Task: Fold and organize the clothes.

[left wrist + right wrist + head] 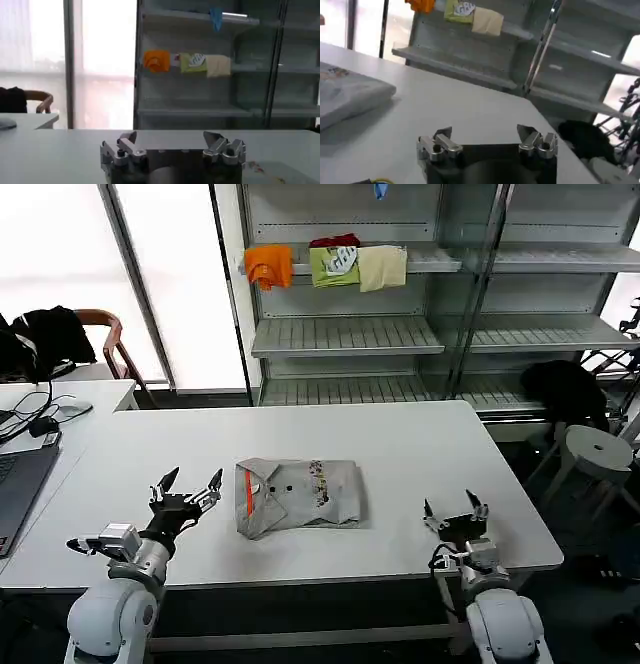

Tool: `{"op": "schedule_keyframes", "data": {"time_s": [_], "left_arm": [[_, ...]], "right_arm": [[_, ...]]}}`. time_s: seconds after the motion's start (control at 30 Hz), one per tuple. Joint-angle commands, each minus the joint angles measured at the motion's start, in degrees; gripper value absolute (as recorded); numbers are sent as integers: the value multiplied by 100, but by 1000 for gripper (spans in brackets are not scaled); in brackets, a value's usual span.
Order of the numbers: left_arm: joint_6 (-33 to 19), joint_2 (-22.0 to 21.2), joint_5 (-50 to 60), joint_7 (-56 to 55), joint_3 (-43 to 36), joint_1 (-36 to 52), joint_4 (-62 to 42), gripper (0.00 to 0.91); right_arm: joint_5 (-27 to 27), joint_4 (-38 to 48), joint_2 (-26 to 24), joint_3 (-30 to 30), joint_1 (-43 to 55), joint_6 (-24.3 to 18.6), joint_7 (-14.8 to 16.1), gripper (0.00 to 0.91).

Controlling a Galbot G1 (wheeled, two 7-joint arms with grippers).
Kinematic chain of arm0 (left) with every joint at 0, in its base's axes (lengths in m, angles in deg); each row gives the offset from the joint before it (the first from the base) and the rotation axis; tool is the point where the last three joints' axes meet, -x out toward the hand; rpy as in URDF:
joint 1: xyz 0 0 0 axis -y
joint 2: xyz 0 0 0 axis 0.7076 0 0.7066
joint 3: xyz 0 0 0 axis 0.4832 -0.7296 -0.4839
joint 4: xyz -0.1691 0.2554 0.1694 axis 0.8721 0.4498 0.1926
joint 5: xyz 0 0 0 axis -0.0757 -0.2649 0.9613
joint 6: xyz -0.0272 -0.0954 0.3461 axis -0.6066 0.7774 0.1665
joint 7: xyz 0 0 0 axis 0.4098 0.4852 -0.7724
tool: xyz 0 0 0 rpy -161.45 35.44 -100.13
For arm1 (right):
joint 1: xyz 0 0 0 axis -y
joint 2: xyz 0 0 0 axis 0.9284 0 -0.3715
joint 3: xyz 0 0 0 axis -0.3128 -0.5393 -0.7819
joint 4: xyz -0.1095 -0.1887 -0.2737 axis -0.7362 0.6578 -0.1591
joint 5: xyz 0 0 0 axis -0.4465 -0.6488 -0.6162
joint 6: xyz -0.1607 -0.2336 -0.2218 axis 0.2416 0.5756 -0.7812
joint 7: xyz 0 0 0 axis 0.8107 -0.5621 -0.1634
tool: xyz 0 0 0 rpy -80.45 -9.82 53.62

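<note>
On the white table (400,444), midway between my two grippers, the grey shirt (298,496) lies folded into a compact rectangle. Its orange neck strip (248,497) and buttons sit at the end nearer my left side, and the small multicolour print (320,482) faces up. Judged from this state, folding of this garment is essentially complete: edges are tucked, though the near left corner looks slightly uneven. What I judge to remain is the organizing step, that is, moving the shirt to its place; where that place is cannot be told.

Left gripper (186,484): positioned just beside the shirt's collar end, not touching it, fingers spread apart, holding nothing. Right gripper (455,509): positioned well apart from the shirt toward the table's right front, fingers likewise spread, holding nothing. The right wrist view confirms the shirt's folded edge (350,97) resting flat on the tabletop.

Surface: smooth, white, matte. A second table (60,399) at the left carries a laptop (15,484) and cables. Behind stands a metal shelving unit (345,334) holding orange (268,264), green (335,264) and cream (383,267) garments. A chair (105,334) draped with black clothing stands by the bright windows, and a stool (595,449) stands at the right.
</note>
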Motion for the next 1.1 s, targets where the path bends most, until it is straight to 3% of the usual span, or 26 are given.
{"op": "schedule_keyframes", "data": {"time_s": [0.03,0.17,0.27,0.37,0.97,1.1], "left_arm": [[-339,346,-566,-33,271,-155,-380,907],[-607,419,-668,11,341,-356,-336,907],[-798,409,-676,63,333,-500,-253,907],[-863,376,-686,53,331,-547,-250,907],[-839,198,-820,43,222,-675,-342,907],[-845,181,-805,36,220,-660,-420,907]], "right_arm": [[-342,-303,-429,391,-189,-88,425,907],[-309,-288,-398,382,-163,-199,709,907],[150,-104,-355,417,-39,-479,587,907],[505,-139,-381,420,-24,-409,474,907],[680,-255,-270,325,-140,-281,527,907],[873,-285,-198,238,-138,-68,497,907]]}}
